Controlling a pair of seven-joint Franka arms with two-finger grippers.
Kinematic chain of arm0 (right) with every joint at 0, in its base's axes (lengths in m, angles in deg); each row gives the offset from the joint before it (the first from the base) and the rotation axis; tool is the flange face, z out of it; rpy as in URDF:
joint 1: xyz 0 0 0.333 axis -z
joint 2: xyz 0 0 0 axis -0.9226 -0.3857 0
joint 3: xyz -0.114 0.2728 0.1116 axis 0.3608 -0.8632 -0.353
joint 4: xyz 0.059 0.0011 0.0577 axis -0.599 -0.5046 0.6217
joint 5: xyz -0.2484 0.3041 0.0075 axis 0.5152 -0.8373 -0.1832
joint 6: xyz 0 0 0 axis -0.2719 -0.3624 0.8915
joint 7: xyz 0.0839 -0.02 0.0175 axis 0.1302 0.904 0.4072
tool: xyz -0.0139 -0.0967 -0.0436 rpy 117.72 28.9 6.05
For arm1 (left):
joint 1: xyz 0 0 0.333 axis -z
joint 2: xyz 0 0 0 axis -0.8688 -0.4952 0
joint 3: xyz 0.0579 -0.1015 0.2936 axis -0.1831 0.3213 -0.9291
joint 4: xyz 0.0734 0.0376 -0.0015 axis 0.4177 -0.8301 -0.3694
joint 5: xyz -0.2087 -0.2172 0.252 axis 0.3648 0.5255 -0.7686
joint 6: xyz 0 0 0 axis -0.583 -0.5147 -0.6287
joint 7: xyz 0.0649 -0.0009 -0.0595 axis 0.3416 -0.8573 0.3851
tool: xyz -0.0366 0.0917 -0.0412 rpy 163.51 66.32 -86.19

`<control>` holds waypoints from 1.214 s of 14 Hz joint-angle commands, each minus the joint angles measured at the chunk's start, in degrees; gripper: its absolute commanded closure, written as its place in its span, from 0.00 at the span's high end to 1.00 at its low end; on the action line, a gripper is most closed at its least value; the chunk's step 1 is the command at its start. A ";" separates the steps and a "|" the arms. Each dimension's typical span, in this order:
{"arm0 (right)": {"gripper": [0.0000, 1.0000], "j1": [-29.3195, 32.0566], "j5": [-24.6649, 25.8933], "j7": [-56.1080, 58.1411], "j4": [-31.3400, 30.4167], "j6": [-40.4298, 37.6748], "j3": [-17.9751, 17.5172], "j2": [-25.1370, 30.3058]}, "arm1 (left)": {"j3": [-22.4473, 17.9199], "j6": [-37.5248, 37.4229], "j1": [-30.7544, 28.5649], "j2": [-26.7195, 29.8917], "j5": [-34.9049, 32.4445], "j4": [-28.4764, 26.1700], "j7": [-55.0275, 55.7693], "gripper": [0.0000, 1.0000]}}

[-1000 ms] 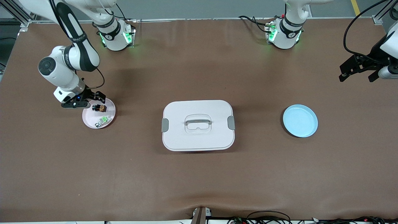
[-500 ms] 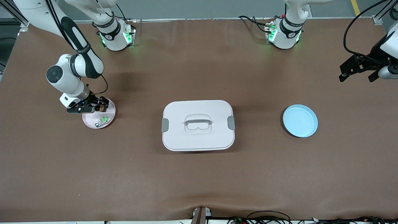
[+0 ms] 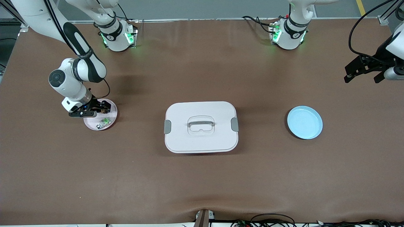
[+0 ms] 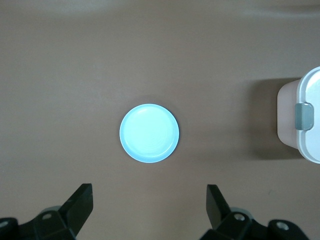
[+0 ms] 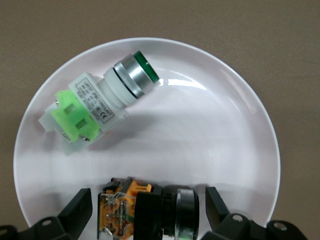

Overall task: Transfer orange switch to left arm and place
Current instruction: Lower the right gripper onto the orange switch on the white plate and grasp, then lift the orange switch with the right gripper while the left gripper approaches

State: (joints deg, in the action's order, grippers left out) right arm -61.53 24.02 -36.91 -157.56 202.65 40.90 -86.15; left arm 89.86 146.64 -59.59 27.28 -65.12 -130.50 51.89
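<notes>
Brown matting covers the whole tabletop point(image 3: 202, 176), with the arm bases along its far edge. Over the last second the right end effector point(image 3: 100, 108) has been lowered from above the pink dish point(image 3: 109, 124) into it, and it is now set around the orange switch point(image 3: 103, 110). In the right wrist view the two fingers point(image 5: 75, 207) are seen spread wide, one at each end of the orange switch point(image 5: 145, 210), with clear gaps on both sides; nothing is gripped yet. The orange switch lies in the pink dish point(image 5: 240, 150), at the part of it farther from the front camera, and the green-topped switch point(image 3: 105, 121) lies in the same dish nearer to that camera, apart from the fingers.

The approach is therefore judged complete, and closing on the orange switch is the step in hand.

The box point(image 3: 201, 126) stands at the middle of the tabletop, well apart from the pink dish, between it and the blue dish point(image 3: 304, 122). Any carry toward the left arm's end will have to be routed over or around it.

The left end effector point(image 3: 363, 71) is held waiting, wide open and empty, high over the left arm's end of the tabletop, with the blue dish point(image 4: 149, 133) in its wrist view.
</notes>
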 commanded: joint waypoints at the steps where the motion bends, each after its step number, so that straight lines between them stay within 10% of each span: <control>1: 0.55 0.28 0.85 -0.04 0.68 0.01 0.13 -0.41 | 0.02 -1.32 -0.29 -0.66 -0.03 1.51 -0.54 1.00; 3: 0.00 0.80 0.86 -0.56 0.68 -0.26 0.22 -0.32 | 0.02 -1.32 -0.29 -0.66 -0.03 1.51 -0.54 1.00; 10: 0.00 3.53 -0.46 -5.28 5.14 -17.69 -0.13 5.11 | -0.07 -1.41 -0.21 -0.66 0.32 1.51 -0.18 1.00; 17: 0.00 3.17 -10.55 -15.48 37.90 -65.43 -0.13 5.58 | -0.42 -3.42 -1.69 -0.48 1.10 1.51 -0.71 1.00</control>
State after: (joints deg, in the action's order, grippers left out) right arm -58.98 16.55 -49.67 -128.37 145.19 40.68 -78.25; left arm 89.41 145.47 -59.96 27.28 -65.12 -130.50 51.89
